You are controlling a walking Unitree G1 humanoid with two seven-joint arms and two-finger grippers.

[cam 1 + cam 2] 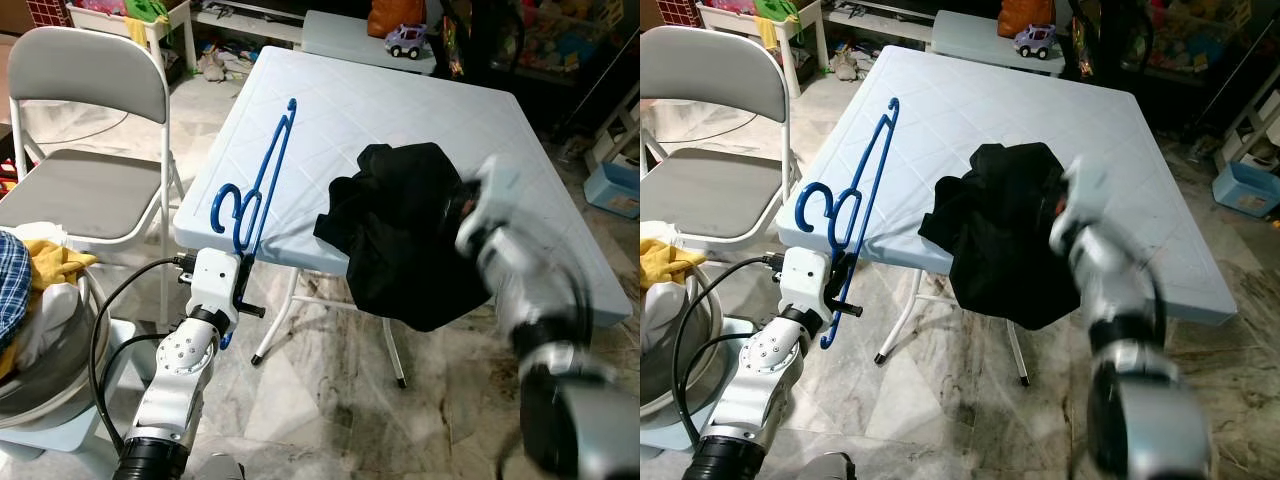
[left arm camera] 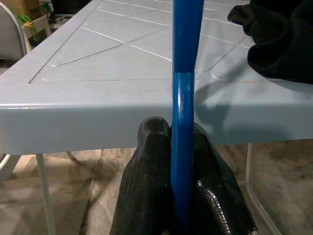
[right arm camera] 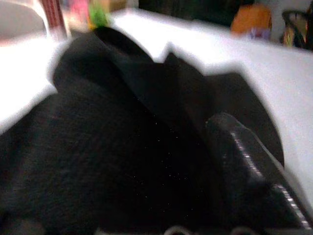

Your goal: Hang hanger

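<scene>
the right arm (image 1: 520, 290) is smeared with motion blur, so its gripper at the black garment (image 1: 405, 235) can't be read as open or closed. right wrist view is soft too, one finger (image 3: 244, 161) against dark cloth. the hanger (image 1: 262, 180) has its near end hidden behind the left gripper (image 2: 182, 161). far toys are too small to tell.

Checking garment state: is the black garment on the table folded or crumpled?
Crumpled. The black garment lies bunched in a heap on the table, its lower part hanging over the near edge.
</scene>
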